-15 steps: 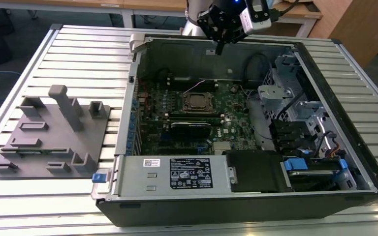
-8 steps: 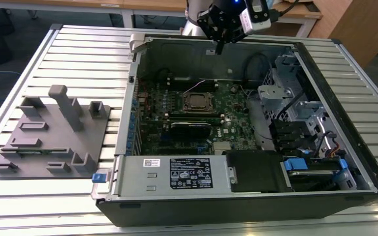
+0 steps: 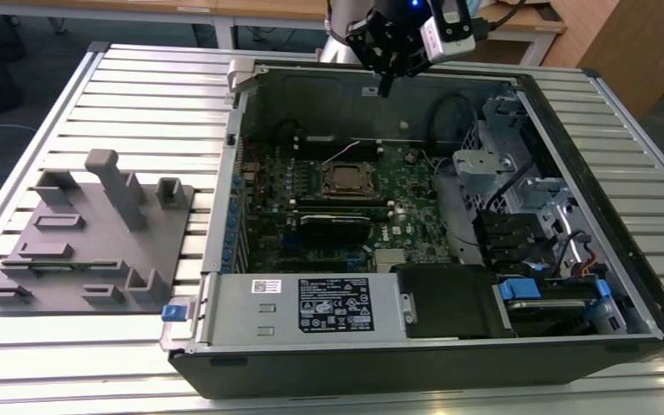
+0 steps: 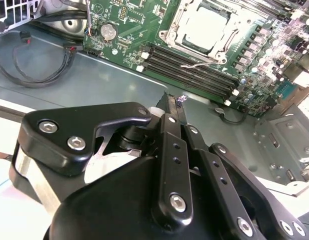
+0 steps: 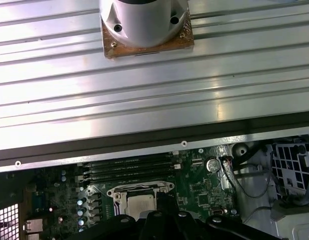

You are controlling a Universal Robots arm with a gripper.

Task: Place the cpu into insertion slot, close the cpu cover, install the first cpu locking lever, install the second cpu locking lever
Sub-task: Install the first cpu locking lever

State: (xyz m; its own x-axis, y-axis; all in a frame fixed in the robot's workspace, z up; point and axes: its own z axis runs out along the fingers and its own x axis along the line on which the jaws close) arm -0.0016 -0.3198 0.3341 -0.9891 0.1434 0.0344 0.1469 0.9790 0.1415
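Gripper [image 3: 386, 87]: upper centre of exterior view, above case [image 3: 309, 99] far wall; fingers pressed together, empty.
Cpu [image 4: 204, 25]: seated in insertion slot [image 3: 324, 183], exterior view's mid-frame.

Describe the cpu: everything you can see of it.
The cpu is a small, thin square chip with a pale silver-grey metal face. It lies flat and face up inside the insertion slot on the green motherboard. The slot's dull metal rim frames all four sides. Nothing rests on its face; the gripper hangs well apart from it.
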